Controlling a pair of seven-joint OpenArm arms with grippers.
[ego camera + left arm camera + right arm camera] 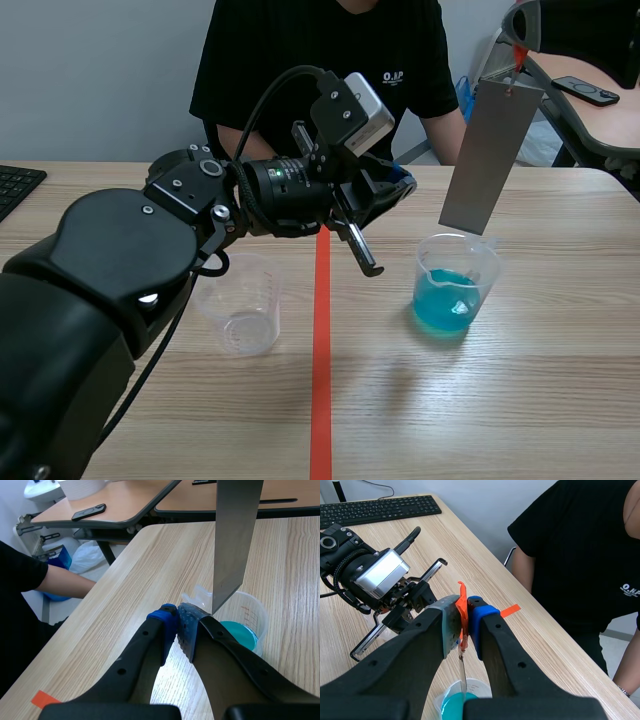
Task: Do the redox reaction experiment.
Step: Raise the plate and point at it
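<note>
The right end effector [464, 617] is closed on an orange tag [462, 600]. From it a grey metal strip [492, 160] is hung upright over the beaker of blue liquid [455, 285] on the table [560, 380], probably for a straight dip. The left end effector [177, 627] is closed on nothing, near this beaker. The strip's full face is shown in the scene view, where its lower end seems just above the rim. The tag grip is shown best in the right wrist view.

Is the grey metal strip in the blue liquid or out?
Out. The strip ends at the clear plastic cup's rim, above the liquid.
</note>
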